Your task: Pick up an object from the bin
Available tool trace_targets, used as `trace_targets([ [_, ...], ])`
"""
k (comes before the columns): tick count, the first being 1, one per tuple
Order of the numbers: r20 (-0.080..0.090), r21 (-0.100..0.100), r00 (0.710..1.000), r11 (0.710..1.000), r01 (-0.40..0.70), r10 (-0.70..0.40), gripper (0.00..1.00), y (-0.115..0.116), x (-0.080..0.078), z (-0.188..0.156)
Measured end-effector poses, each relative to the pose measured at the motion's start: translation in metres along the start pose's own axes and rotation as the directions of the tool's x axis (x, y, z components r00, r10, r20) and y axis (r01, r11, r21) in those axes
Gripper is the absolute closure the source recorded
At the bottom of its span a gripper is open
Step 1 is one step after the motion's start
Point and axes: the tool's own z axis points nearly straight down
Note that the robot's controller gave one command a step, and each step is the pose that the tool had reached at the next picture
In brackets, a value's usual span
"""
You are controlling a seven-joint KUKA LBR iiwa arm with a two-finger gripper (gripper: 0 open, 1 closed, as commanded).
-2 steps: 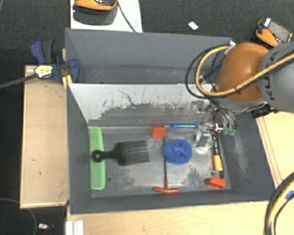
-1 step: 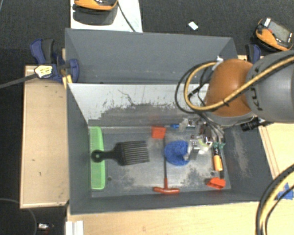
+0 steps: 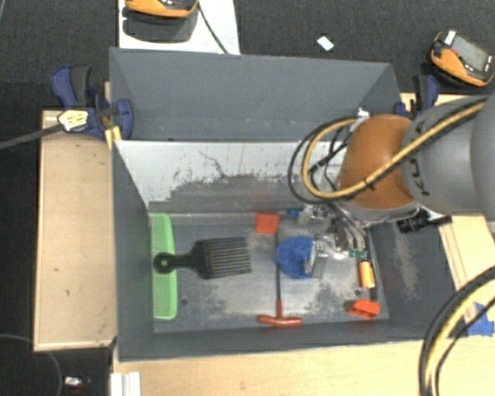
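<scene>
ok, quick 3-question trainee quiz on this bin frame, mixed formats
1. True or false: the black comb lies with its handle toward the green strip.
2. Which thing lies nearest the gripper? A) the green strip B) the blue crumpled lump C) the black comb
3. What colour is the small block just up-view of the blue crumpled lump?

Key: 1 true; 2 B; 3 orange.
</scene>
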Motion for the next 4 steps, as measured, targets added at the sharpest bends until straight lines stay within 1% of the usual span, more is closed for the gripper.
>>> trace_targets([
  [1, -0.011, -0.001, 1.000, 1.000, -0.020, 0.020, 1.00, 0.005, -0.002, -0.002],
  [2, -0.011, -0.001, 1.000, 1.000, -0.019, 0.019, 1.00, 0.005, -0.002, -0.002],
  [3, -0.014, -0.001, 1.000, 1.000, -0.016, 0.016, 1.00, 0.005, -0.001, -0.026],
  [4, -0.009, -0.002, 1.000, 1.000, -0.015, 0.015, 1.00, 0.005, -0.003, -0.053],
])
